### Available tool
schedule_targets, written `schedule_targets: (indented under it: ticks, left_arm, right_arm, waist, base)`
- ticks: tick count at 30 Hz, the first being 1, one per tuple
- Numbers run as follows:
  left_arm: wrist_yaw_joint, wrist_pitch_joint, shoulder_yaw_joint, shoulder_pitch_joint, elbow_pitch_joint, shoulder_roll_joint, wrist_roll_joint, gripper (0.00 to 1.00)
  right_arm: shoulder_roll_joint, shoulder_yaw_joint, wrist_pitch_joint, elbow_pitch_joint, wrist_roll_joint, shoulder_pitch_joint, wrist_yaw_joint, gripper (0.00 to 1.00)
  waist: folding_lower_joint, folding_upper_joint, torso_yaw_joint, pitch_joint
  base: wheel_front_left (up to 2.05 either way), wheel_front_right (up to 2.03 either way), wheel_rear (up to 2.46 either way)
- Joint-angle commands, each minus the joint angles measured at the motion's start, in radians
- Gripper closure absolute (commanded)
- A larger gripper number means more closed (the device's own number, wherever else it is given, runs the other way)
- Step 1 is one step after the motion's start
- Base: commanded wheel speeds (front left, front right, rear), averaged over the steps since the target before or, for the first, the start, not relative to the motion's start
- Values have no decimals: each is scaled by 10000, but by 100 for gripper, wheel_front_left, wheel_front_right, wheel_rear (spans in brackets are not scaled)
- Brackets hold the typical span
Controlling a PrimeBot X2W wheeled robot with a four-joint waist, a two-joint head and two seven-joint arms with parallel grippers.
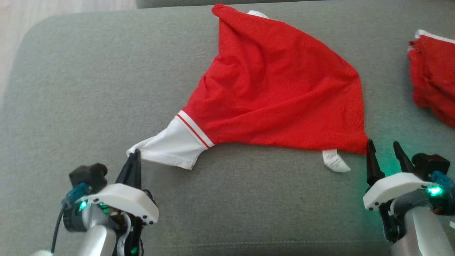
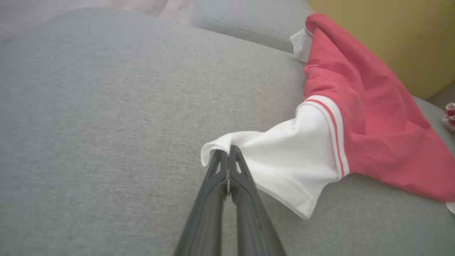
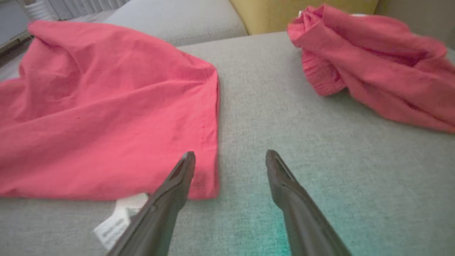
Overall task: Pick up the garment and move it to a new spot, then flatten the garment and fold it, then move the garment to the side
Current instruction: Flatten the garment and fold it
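Observation:
A red garment with a white, red-striped sleeve lies spread and wrinkled on the grey cushion. My left gripper is shut on the tip of that white sleeve, pinching its edge between the dark fingers. My right gripper stands open at the garment's near right corner, its left finger over the hem and the right one on bare cushion. A white label sticks out below the hem.
A second red garment lies bunched at the right edge of the cushion. A yellow cushion or panel stands behind. Pale floor shows beyond the cushion's rounded far-left corner.

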Motion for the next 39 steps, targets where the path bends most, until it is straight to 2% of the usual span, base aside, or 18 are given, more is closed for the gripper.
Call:
schedule_targets:
  ticks: [1, 11, 19, 20, 22, 23, 26, 31, 34, 39]
  left_arm:
    - [83, -119, 419, -192, -453, 180, -30, 100]
    - [233, -4, 243, 205, -1080, 140, -45, 100]
    - [278, -32, 186, 226, -1231, 146, -55, 100]
    - [283, -46, 198, 226, -1239, 156, -62, 100]
    - [301, -75, 218, 229, -1249, 168, -72, 100]
    - [301, -85, 212, 230, -1251, 173, -73, 100]
    - [279, -147, 216, 228, -1226, 184, -102, 100]
    - [257, -411, 314, 188, -1301, 224, -127, 100]
    - [179, -722, 435, 1, -1646, 281, -138, 100]
    - [112, -988, 643, -380, -2401, 411, -130, 100]
  right_arm:
    - [-49, 149, 11, -136, -82, -398, -9, 0]
    - [-49, 667, -116, 1216, 87, -667, -9, 0]
    - [-49, 1737, 322, 1215, 646, -156, -9, 0]
    - [-49, 1832, 370, 1142, 748, -95, -9, 11]
    - [-49, 1893, 461, 1044, 840, -17, -9, 55]
    - [-49, 1870, 484, 1018, 844, 1, -9, 64]
    - [-49, 1818, 332, 883, 966, -6, -9, 100]
    - [-49, 1771, -375, 438, 1280, -125, -9, 100]
    - [-49, 1830, -851, -278, 1496, -220, -9, 100]
    - [-49, 1773, -1029, -1501, 1456, -256, -9, 100]
  waist:
    - [0, 0, 173, 51]
    - [0, 0, 608, 118]
    - [0, 0, 580, 53]
    - [0, 0, 544, 50]
    - [0, 0, 467, 34]
    - [0, 0, 439, 16]
    - [0, 0, 357, -107]
    - [0, 0, 187, -484]
    - [0, 0, 1, -950]
    - [0, 0, -202, -1503]
  base:
    - [0, 0, 0]
    - [0, 0, 0]
    - [0, 0, 0]
    - [0, 0, 0]
    - [0, 0, 0]
    - [0, 0, 0]
    - [0, 0, 0]
    - [0, 0, 0]
    - [0, 0, 0]
    - [0, 0, 0]
